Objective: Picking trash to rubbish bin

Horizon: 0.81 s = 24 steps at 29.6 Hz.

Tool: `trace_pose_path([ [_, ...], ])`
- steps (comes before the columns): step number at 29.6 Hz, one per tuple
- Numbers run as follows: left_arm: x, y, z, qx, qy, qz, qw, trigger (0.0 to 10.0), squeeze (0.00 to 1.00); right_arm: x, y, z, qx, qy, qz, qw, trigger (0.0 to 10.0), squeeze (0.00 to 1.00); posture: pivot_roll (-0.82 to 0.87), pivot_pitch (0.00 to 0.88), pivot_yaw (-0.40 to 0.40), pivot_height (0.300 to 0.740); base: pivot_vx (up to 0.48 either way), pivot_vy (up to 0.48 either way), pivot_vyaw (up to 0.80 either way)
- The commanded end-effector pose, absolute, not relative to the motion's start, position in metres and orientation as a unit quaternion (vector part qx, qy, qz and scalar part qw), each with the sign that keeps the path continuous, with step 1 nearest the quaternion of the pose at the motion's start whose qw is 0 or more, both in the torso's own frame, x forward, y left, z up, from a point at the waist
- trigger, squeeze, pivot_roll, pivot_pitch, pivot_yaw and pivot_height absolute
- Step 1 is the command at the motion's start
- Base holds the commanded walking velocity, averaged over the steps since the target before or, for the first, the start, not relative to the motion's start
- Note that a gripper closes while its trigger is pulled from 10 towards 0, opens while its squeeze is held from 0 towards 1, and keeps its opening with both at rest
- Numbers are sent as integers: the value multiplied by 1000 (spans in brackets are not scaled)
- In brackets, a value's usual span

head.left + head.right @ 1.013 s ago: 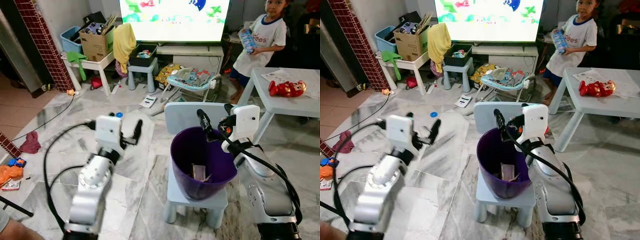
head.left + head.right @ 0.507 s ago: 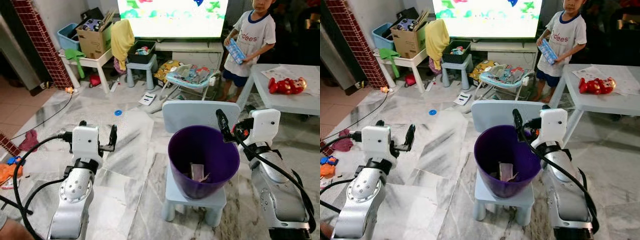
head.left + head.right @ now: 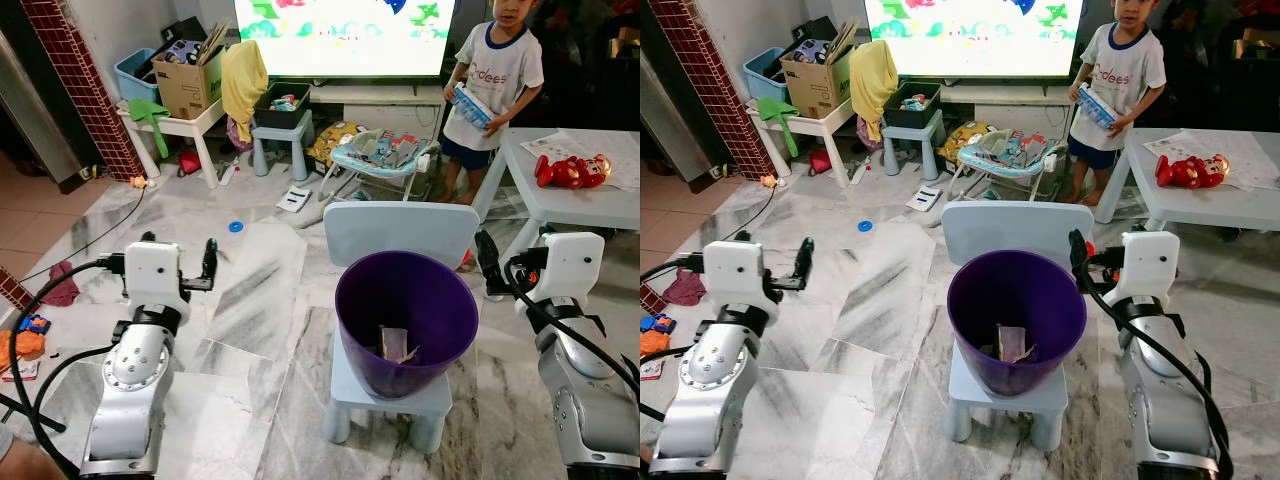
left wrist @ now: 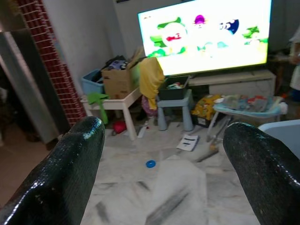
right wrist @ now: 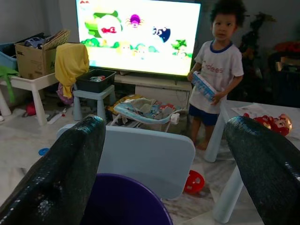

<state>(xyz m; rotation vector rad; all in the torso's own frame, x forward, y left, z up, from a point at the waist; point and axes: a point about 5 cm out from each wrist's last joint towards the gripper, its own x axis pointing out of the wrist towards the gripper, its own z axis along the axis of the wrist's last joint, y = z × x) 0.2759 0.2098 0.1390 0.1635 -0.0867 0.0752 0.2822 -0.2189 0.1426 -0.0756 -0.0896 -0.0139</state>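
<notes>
Both claws, the left gripper [image 3: 208, 262] and right gripper [image 3: 1076, 252], are hanging released and empty beside the bin [image 3: 405, 320], needing a careful look around for more trash.

Crumpled trash [image 3: 397, 345] lies inside the upright purple bin [image 3: 362, 310].

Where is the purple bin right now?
The purple bin sits on the small pale-blue chair in the middle of the head views, between the robot's two arms.

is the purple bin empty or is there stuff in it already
Not empty. The purple bin stands upright on the small chair, with crumpled trash lying at its bottom.
</notes>
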Motion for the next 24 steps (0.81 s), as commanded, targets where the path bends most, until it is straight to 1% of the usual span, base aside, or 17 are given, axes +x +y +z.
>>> trace_pose_path([
  [1, 276, 213, 139, 82, -45, 43, 995, 10000, 0, 284, -217, 144, -33, -50, -8, 998, 10000, 0, 9, 0, 26, 740, 0, 0, 0],
  [14, 283, 204, 143, 66, -51, 39, 996, 10000, 0, 291, -199, 148, -19, -59, 18, 998, 10000, 0, 11, 0, 26, 740, 0, 0, 0],
  [24, 284, 201, 143, 66, -53, 39, 996, 10000, 0, 289, -197, 142, -15, -53, 22, 998, 10000, 0, 42, 0, 16, 740, 0, 0, 0],
])
